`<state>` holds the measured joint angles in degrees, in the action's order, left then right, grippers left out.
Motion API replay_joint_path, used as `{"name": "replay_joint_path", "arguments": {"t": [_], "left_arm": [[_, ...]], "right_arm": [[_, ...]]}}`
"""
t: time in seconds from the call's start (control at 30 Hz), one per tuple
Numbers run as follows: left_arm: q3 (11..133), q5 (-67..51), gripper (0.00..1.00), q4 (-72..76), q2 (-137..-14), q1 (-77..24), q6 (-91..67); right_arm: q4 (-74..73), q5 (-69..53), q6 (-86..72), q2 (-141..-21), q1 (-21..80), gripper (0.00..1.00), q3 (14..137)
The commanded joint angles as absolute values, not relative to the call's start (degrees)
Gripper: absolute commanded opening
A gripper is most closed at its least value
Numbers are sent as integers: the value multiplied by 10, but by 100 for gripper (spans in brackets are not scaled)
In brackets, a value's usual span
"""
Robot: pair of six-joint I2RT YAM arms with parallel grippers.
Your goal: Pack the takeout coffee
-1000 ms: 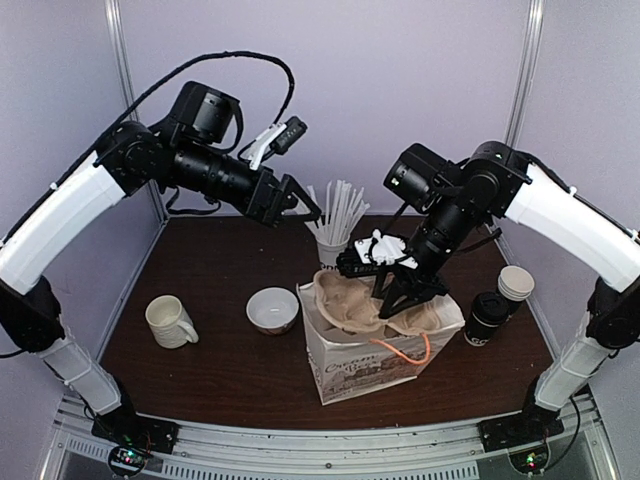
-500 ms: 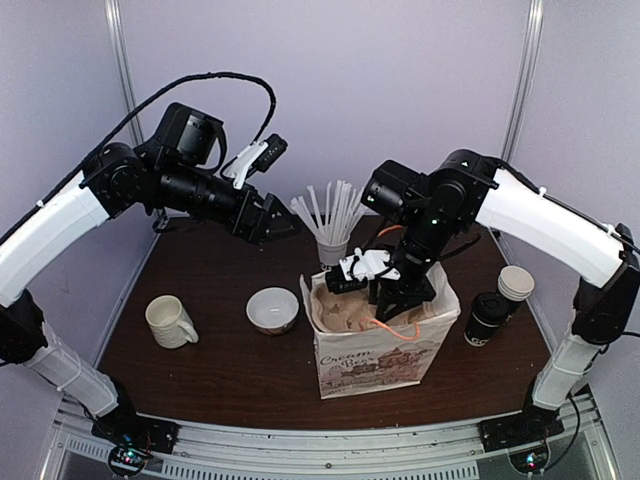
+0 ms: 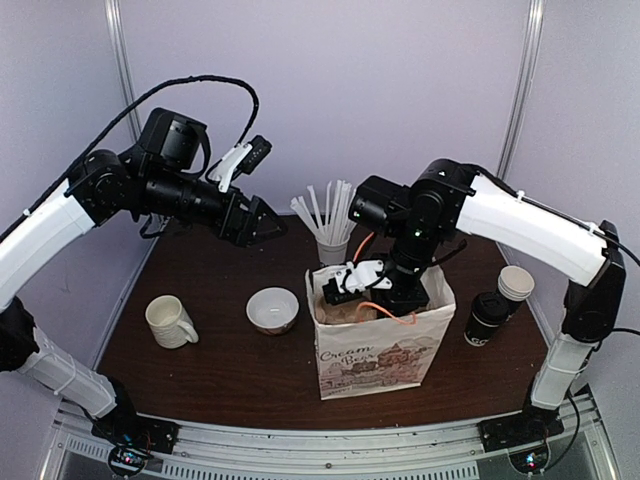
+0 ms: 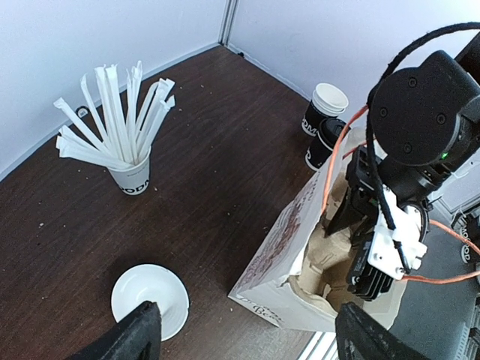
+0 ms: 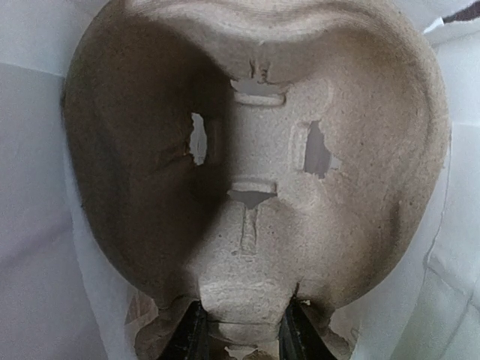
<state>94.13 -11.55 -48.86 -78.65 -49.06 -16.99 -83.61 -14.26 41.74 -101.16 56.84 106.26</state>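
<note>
Top external view, left to right: left gripper (image 3: 262, 222) spread wide, empty, high over the back left of the dark brown wooden surface (image 3: 210, 370). Mid-surface, white printed paper bag (image 3: 375, 365), mouth up. Inside it, right gripper (image 5: 244, 319) clamped on the middle bridge of the moulded brown pulp cup carrier (image 5: 255, 150). Just right of the bag, upright: small black paper cup with round black lid (image 3: 487, 318), nearer the right arm. Tight room, probably: white-topped black paper cup (image 3: 515, 283) just behind, surface edge near.

The takeout coffee (image 3: 486, 322) is matt paper, the tray (image 5: 255, 150) rough pulp.
</note>
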Motion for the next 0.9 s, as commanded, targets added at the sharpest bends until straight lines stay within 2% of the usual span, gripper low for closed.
{"name": "replay_joint_path", "arguments": {"t": [0.0,0.6,0.87], "left_arm": [[932,-113,84,-450,-781,-485,-175],[904,-114,83,-438,-776,-477,-179],[888,-114,84,-433,-767,-475,-183]], "right_arm": [[-849,-113,401,-1017,573,25,1043],[-694,-116,340,-1027,574,24,869],[-661,-116,333,-1054,574,25,832]]}}
